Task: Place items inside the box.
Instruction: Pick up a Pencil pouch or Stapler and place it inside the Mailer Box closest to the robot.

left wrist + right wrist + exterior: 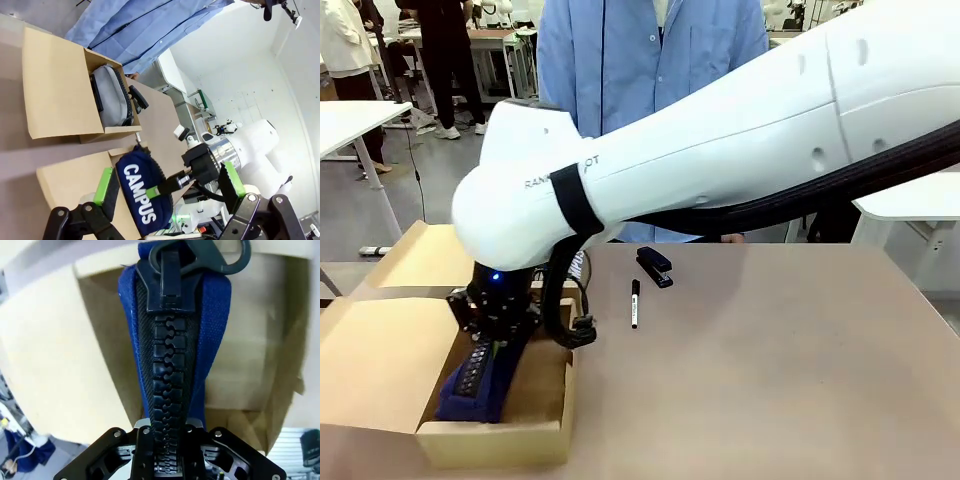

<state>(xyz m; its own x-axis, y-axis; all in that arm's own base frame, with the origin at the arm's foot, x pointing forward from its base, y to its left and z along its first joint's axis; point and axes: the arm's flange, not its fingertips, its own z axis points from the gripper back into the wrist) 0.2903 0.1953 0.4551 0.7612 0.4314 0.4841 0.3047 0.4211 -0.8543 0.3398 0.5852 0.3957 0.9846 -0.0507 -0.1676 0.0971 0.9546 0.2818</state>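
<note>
Far left, the open box has the grey pouch inside. The right end effector is clamped on the navy pouch, tilted inside the box. The left end effector hangs nearby, fingers apart. Further right, the marker and stapler lie on the worktop.

**Bright, even room light; wrist views warped**

Front view: flat overhead light, no hard shadows. The right arm is nearly washed out at upper right. The inside of the box is shaded, and the table is evenly lit.

Left wrist view: tilted, with edges bowed by the wide lens. The white wall at right is overexposed.

Right wrist view: the navy pouch has crisp zip teeth at centre. The cardboard behind is soft, and the lower left corner is blurred.
</note>
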